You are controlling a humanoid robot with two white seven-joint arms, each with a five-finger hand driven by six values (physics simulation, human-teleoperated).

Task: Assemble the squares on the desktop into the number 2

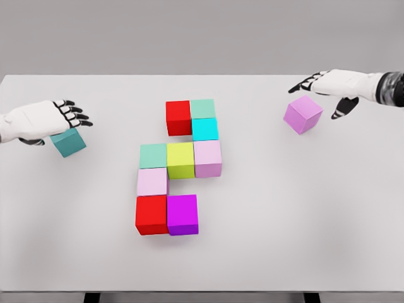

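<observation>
Left hand (60, 117), fingers spread, rests over teal cube (69, 142), not gripping. Close squarely on its sides before lifting; right hand (328, 88) open above lilac cube (303, 114).

Bare table (303, 214) right of cube cluster (180, 167); lilac cube (303, 114) blocks far right, teal cube (68, 142) far left.

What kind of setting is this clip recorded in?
Likely a simulated tabletop test scene, not a real room: a plain white table against a featureless grey backdrop, flat-coloured cubes such as the red cube and yellow-green cube, and two white robot hands, left hand and right hand.
</observation>
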